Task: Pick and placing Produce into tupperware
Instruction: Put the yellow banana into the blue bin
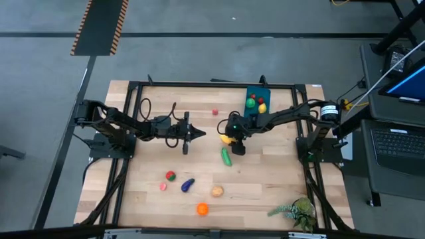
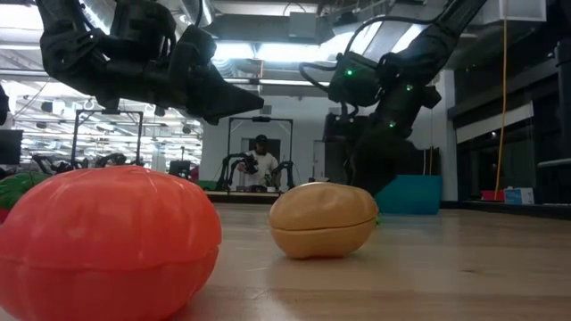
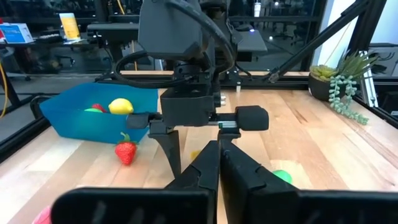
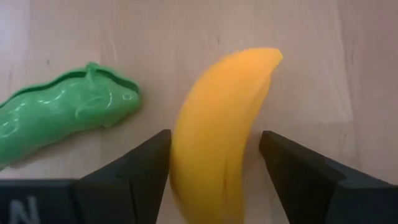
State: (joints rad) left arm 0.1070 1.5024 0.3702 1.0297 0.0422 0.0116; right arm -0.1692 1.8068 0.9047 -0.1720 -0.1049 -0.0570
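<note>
Blue plastic tupperware [image 1: 256, 100] holds a few pieces (most still dot your worktop [image 1: 265, 186]); right fingers [image 4: 214, 163] straddle the yellow banana [image 4: 217, 137] unclenched, left fingers [image 1: 199, 134] clenched empty.

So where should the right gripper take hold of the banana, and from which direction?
Best across the banana's thick middle, coming straight down from above. It lies flat on the wood with its curved length running between the right gripper's open fingers, so they would probably close on its two long sides. The green cucumber lies apart, seemingly clear of the fingers.
</note>
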